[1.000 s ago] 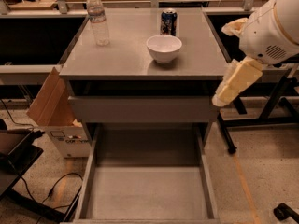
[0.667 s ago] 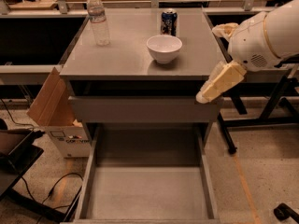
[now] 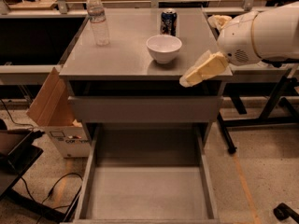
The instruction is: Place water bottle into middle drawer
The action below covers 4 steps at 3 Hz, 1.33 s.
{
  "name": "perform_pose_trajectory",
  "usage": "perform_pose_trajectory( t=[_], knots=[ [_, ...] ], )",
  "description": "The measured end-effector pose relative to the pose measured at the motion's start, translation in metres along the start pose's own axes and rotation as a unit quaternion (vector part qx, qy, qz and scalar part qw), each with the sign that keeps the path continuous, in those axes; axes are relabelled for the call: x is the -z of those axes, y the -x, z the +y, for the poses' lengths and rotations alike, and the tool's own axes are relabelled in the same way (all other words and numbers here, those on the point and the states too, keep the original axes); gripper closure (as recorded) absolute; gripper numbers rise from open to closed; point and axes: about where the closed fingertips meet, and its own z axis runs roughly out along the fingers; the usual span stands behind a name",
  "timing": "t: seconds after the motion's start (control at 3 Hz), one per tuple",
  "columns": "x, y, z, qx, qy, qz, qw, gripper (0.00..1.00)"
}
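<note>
Gripper (image 3: 189,79) right of centre, bottle (image 3: 97,18) upper left.
The bottle stood upright, well off to the gripper's left and higher up; open or closed, I couldn't tell.

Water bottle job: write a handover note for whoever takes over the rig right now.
Claw: at the front right corner of the cabinet top, with no bottle in it.
Water bottle: upright at the back left of the cabinet top, untouched, far across from the claw.
Middle drawer: pulled out, floor bare.
White bowl and blue can stand between the claw and the bottle.
Done: drawer open.
Left: reach the bottle, probably passing the bowl, then grasp it and set it in the drawer.
</note>
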Motion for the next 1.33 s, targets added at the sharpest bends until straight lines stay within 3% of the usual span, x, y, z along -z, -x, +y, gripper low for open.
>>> perform_pose_trajectory(
  t=[0.33,0.67,1.0,1.33],
  knots=[
    [0.000,0.000,0.000,0.000,0.001,0.001,1.0000,0.00],
    [-0.021,0.004,-0.017,0.011,0.007,-0.016,0.9998,0.00],
    [-0.068,0.016,-0.054,0.000,0.003,-0.053,0.9986,0.00],
    [-0.127,0.028,-0.090,-0.055,-0.018,-0.084,0.9948,0.00]
  ],
)
